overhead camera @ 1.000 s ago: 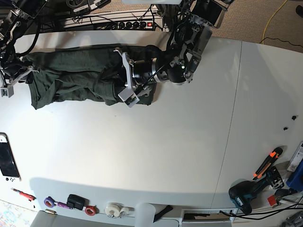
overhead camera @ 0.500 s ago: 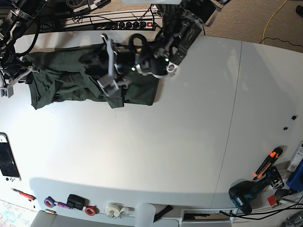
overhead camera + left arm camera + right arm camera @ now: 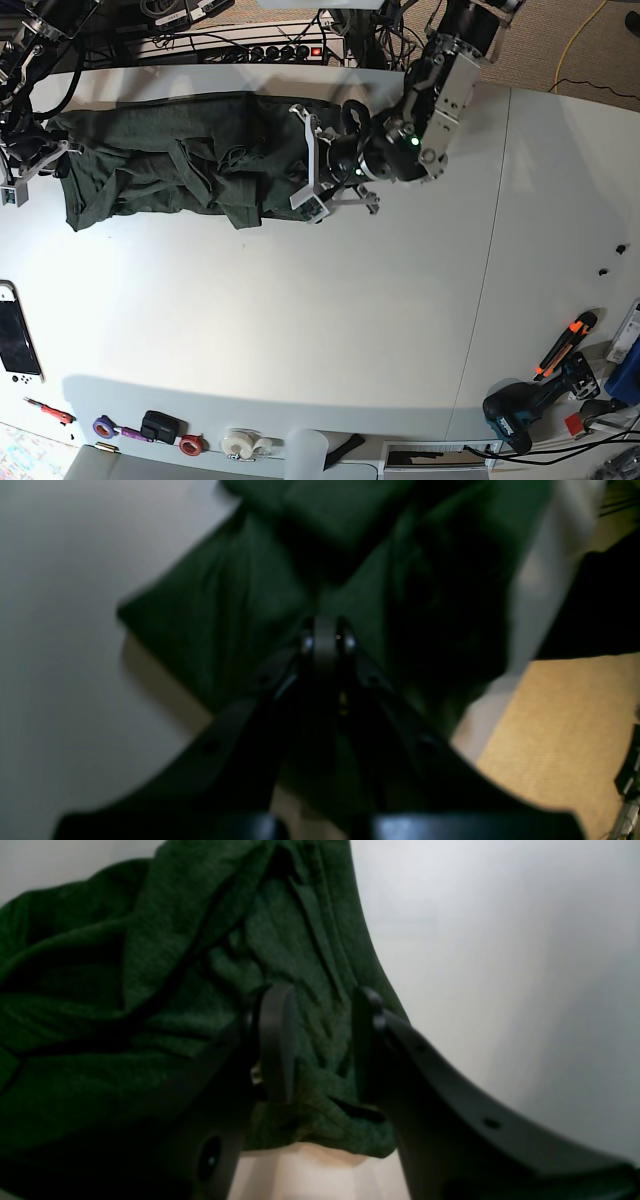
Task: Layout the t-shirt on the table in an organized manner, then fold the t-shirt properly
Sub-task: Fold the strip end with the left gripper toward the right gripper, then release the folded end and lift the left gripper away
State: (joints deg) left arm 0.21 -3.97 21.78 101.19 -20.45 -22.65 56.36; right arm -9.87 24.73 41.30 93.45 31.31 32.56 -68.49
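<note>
dark green cotton, the t-shirt (image 3: 190, 165) lies bunched and wrinkled in a long band along the far edge of the white table (image 3: 330, 310), one end by the base view's left side and the other near the table's middle. left gripper (image 3: 308, 160) sits at that middle end, over the hem corner, arm reaching in from the far side. in the left wrist view its jaws are pressed together, tips meeting, with the shirt (image 3: 280, 580) spread just beyond them; the view is blurred, so whether cloth is pinched between the tips cannot be told. right gripper (image 3: 12, 175) is at the opposite end, by the table's left edge in the base view. in the right wrist view the right gripper (image 3: 320, 1045) stands partly spread, a clear gap between its two dark fingers (image 3: 275, 1040), and the folds of the shirt (image 3: 150, 990) lie behind and to the left of them; fabric shows through the gap, but contact with either finger cannot be made out. near edge of the table carries tape rolls (image 3: 240, 441), a drill (image 3: 520, 410) and an orange-handled cutter (image 3: 565, 340), well apart from the shirt.
</note>
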